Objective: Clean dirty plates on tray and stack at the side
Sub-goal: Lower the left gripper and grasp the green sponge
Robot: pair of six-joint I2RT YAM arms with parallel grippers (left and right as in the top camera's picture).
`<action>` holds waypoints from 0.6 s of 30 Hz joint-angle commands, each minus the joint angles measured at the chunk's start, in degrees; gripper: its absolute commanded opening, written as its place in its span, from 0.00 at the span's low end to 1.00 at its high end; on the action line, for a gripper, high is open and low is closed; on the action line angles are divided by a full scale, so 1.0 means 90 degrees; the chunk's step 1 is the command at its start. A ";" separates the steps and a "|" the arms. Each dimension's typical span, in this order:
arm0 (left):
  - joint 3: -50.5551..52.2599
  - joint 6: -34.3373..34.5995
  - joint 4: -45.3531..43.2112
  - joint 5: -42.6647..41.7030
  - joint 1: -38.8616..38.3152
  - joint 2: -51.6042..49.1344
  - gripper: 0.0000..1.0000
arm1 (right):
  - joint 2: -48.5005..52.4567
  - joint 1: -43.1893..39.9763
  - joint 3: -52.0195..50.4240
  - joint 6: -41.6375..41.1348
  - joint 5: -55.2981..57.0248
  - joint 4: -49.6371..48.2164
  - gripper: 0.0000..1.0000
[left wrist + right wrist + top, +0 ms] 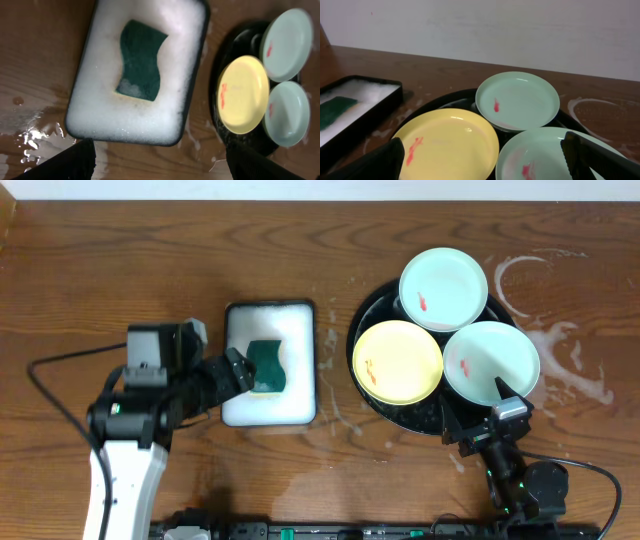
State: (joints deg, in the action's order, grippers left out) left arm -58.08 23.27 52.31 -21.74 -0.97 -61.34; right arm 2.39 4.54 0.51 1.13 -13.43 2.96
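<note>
Altogether three plates (397,361) on tray (415,417): two mint, one yellow; one sponge (266,366).

Lab setup: wooden table (100,260), blank wall (470,25)

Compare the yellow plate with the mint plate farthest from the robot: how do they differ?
The yellow plate is pale yellow; the far mint plate is mint-white. The yellow plate's red smear lies near its rim, the mint plate's nearer its centre. Both are round, shallow, equal-sized, on the tray.

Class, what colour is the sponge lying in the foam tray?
The sponge is dark green, clearest in the left wrist view.
</note>
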 commanded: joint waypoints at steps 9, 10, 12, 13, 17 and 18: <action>-0.0430 -0.0211 -0.0117 0.0806 -0.0017 -0.1632 0.84 | 0.0000 0.0044 -0.0022 0.0075 0.0012 0.0007 0.99; -0.0430 -0.0299 -0.0214 0.0804 -0.0024 -0.1746 0.84 | 0.0000 0.0044 -0.0022 0.0075 0.0012 0.0007 0.99; -0.0430 -0.0576 -0.0362 0.0806 -0.0080 -0.1923 0.84 | 0.0000 0.0044 -0.0022 0.0075 0.0012 0.0007 0.99; -0.0430 -0.0680 -0.0423 0.0806 -0.0121 -0.2008 0.84 | 0.0000 0.0044 -0.0022 0.0075 0.0012 0.0007 0.99; -0.0430 -0.0772 -0.0704 0.1044 -0.0410 -0.2356 0.84 | 0.0000 0.0044 -0.0022 0.0075 0.0012 0.0007 0.99; -0.0430 -0.0772 -0.0787 0.1149 -0.0503 -0.2448 0.85 | 0.0000 0.0044 -0.0022 0.0075 0.0012 0.0007 0.99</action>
State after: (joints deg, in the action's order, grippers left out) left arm -60.42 18.68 46.35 -14.52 -3.49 -81.32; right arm 2.42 4.54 0.51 1.13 -13.43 2.96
